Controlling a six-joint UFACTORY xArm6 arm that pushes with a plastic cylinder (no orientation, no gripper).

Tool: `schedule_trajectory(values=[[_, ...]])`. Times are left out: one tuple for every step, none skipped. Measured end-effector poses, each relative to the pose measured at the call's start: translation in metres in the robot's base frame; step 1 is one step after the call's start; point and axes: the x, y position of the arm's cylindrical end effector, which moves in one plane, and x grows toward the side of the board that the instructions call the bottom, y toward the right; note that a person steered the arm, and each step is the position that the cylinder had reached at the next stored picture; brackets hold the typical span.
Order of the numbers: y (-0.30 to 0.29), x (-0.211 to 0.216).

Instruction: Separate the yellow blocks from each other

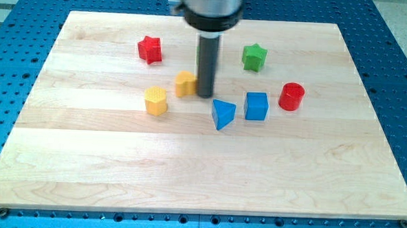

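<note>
A straight, dark grey to black rod is being shown as the arm's end, smooth and cylindrical, with a faint highlight down its length. It is being carried by a wider round collar, black below and silvery metal above. My tip (205,95) is seen as a plain blunt end.
</note>
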Motion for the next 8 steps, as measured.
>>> schedule_trajectory(values=[[-0.060, 0.000], [-0.040, -0.001], [-0.023, -0.031], [-0.040, -0.040], [-0.041, -0.040], [-0.042, -0.040], [-0.045, -0.040], [-0.052, -0.040]])
